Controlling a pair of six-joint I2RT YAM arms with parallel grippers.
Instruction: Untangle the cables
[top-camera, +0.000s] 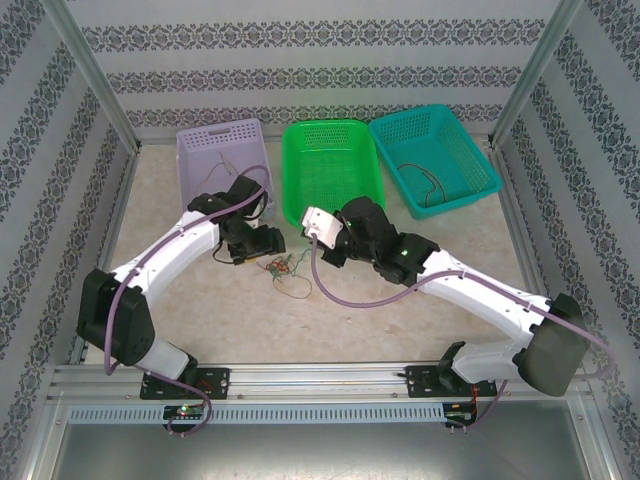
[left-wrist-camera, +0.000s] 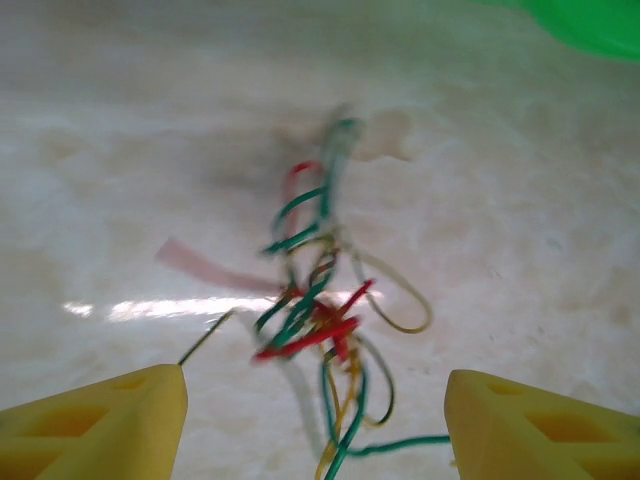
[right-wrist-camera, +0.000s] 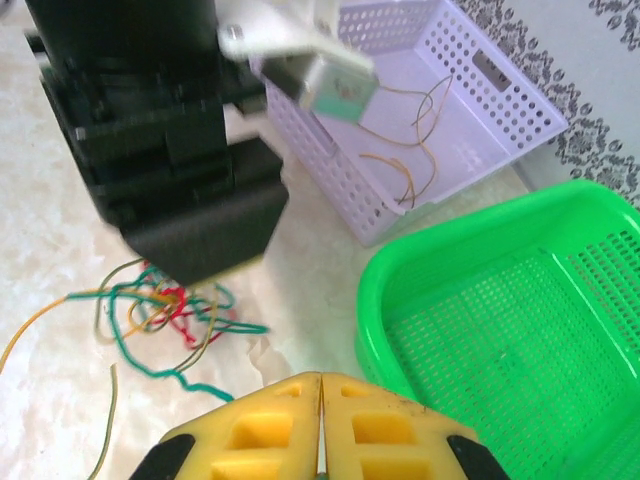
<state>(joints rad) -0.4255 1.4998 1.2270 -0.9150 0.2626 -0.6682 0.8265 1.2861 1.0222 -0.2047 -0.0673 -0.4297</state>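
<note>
1. The cables (top-camera: 283, 268), a tangle of thin red, green, yellow and brown wires, are lying on the pale marbled table (top-camera: 240, 320) in front of the green plastic basket (top-camera: 330, 170).
2. The left gripper (left-wrist-camera: 315, 405) is hovering over the tangle with its yellow fingers spread, gripping nothing.
3. The right gripper (right-wrist-camera: 320, 395) is moving nearby, fingers pressed together.
4. Recommended: the left gripper should be closing on one outlying loop, avoiding the red-green core, and pulling slowly.
</note>
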